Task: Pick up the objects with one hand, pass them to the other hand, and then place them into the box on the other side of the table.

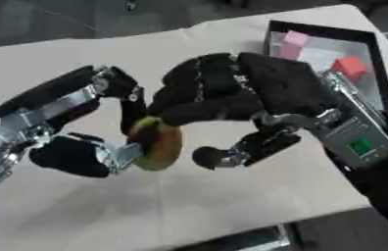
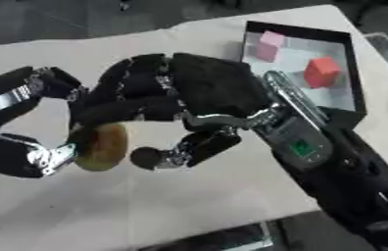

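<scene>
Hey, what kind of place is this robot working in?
Probably a lab or test bench, not a home: a plain table covered in beige sheet, a black tray box holding pink and red blocks, and two robot hands, left and right, meeting over a yellowish object.
</scene>
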`<state>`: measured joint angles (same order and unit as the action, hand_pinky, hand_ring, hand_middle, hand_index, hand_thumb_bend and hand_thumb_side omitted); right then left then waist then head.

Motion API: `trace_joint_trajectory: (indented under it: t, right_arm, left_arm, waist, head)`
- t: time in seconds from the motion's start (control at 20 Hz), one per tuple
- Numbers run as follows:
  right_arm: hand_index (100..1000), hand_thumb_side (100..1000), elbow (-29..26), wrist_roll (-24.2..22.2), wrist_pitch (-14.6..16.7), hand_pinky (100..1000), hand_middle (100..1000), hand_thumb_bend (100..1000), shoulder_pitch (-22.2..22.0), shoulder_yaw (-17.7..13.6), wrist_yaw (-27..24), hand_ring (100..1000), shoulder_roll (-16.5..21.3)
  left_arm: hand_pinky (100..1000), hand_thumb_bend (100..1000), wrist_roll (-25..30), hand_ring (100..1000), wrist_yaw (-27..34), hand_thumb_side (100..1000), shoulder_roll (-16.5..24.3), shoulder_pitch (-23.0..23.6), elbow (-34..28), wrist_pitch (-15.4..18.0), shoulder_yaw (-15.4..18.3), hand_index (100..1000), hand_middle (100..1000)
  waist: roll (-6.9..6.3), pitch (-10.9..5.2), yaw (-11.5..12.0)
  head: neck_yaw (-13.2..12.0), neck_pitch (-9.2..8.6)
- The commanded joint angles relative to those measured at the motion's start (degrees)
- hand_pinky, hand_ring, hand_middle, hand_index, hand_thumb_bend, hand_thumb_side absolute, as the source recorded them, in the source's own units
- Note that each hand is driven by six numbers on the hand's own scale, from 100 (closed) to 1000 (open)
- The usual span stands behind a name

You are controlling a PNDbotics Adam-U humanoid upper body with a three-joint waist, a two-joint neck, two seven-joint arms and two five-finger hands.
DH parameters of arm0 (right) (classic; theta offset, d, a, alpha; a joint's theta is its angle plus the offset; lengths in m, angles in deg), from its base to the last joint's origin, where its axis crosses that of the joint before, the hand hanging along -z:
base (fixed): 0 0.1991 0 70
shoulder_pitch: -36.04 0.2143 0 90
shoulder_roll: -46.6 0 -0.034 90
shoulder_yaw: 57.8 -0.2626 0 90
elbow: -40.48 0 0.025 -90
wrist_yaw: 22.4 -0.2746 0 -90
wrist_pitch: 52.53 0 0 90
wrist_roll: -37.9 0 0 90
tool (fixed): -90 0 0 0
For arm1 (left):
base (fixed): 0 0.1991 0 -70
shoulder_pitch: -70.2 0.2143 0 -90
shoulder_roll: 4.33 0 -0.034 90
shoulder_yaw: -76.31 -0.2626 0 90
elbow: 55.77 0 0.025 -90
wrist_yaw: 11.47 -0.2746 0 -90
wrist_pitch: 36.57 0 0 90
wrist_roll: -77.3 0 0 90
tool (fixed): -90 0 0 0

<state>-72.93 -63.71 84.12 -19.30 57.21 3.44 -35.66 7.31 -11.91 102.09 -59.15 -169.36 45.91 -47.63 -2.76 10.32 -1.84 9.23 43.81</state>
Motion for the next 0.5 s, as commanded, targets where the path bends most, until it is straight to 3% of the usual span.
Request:
trace_joint_trajectory:
  t: [0.05,0.5]
  right_arm:
    - [985,100,-1.17,-0.51,0.31,822,841,149,1.11,0.08,-0.7,812,-0.22]
    - [961,100,-1.08,-0.7,0.91,815,825,182,1.35,0.49,-0.88,800,-0.7]
  left_arm:
    - [664,100,-0.07,386,0.64,392,0.11,-1.19,-1.0,-0.32,0.75,504,380]
    - [664,100,0.38,383,2.6,401,-0.68,-1.89,-1.0,-1.18,1.26,502,377]
  waist:
    - [0.13,-0.93,0.1]
    - [0.26,-0.93,0.26]
  head:
    - [0.38,0.31]
    - [1.08,0.31]
